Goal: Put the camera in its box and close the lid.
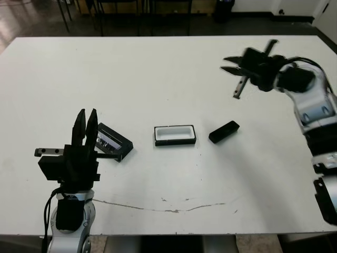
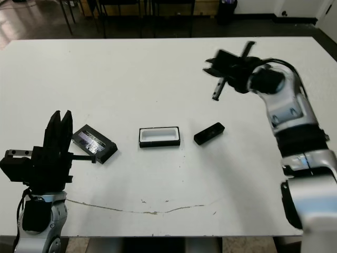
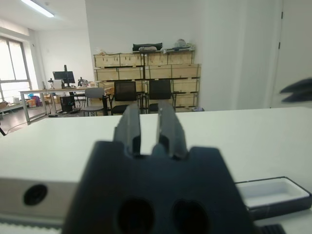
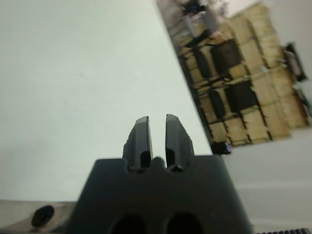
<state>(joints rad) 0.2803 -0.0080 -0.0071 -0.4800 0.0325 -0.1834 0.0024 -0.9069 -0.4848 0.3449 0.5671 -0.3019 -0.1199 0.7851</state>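
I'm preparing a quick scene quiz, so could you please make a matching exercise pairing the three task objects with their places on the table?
Things:
1. camera
2. box
3. lid

Places:
A. in the middle of the row
B. nearest the left gripper
C. on the robot's right end of the row

Pairs: 1-C, 2-A, 3-B

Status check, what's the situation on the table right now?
Both grippers empty: left gripper raised beside lid, right gripper raised, far side. Camera lying on table right of open box. Nothing blocking.
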